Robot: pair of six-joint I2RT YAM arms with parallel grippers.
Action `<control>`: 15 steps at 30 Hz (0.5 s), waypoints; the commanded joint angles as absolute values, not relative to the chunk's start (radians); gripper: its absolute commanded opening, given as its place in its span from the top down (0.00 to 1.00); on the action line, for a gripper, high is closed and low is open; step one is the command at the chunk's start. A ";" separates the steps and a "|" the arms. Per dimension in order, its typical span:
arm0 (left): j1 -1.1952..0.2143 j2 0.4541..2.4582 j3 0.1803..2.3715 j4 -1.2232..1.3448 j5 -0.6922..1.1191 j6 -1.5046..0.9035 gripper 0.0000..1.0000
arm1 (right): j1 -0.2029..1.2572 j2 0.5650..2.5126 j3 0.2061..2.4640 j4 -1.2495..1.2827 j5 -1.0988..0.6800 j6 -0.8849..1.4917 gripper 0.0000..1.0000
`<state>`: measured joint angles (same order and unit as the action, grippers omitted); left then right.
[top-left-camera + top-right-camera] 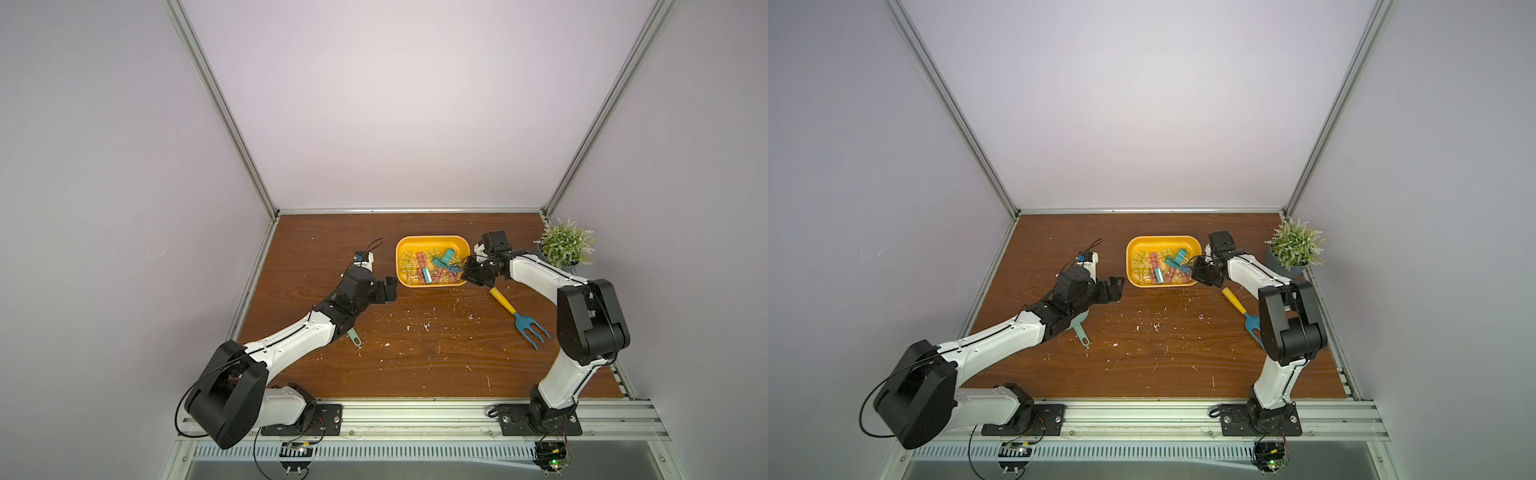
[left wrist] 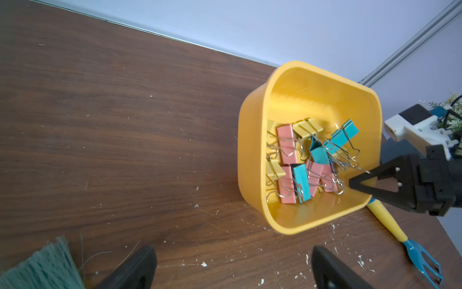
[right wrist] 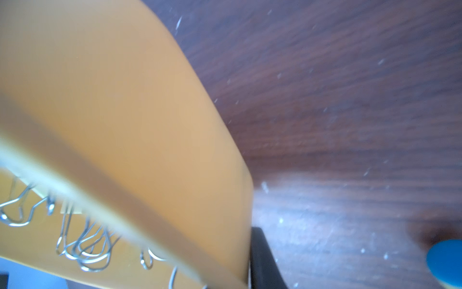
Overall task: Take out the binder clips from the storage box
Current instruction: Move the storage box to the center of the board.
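The yellow storage box point(image 1: 432, 239) point(image 1: 1160, 239) sits at the back middle of the wooden table. It holds several pink, yellow and teal binder clips point(image 1: 432, 268) point(image 1: 1163, 266) point(image 2: 312, 160) in a tangled heap. My right gripper point(image 1: 464, 272) point(image 1: 1196, 272) point(image 2: 351, 185) is shut on the box's right wall. In the right wrist view one black finger point(image 3: 262, 257) presses the wall point(image 3: 125, 112) from outside, and wire clip handles point(image 3: 87, 250) show inside. My left gripper point(image 1: 390, 291) point(image 1: 1116, 286) point(image 2: 231, 260) hangs open and empty just left of the box point(image 2: 240, 150).
A hand rake point(image 1: 515, 313) point(image 2: 390, 220) with a yellow handle and blue tines lies right of the box, below my right arm. A potted plant point(image 1: 565, 243) stands in the back right corner. A teal brush point(image 2: 42, 267) lies under my left arm. White specks point(image 1: 424, 326) litter the table.
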<state>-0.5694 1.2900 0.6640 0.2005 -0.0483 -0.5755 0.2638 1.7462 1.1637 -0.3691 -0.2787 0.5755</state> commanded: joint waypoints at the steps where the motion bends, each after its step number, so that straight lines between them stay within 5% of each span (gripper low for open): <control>1: -0.558 1.254 0.645 0.186 -0.011 -0.596 0.00 | 0.296 1.645 1.135 -0.384 -0.379 0.550 1.00; 15: -0.558 1.172 0.555 0.192 0.015 -0.631 0.00 | 0.454 1.580 1.054 -0.472 -0.280 0.592 0.93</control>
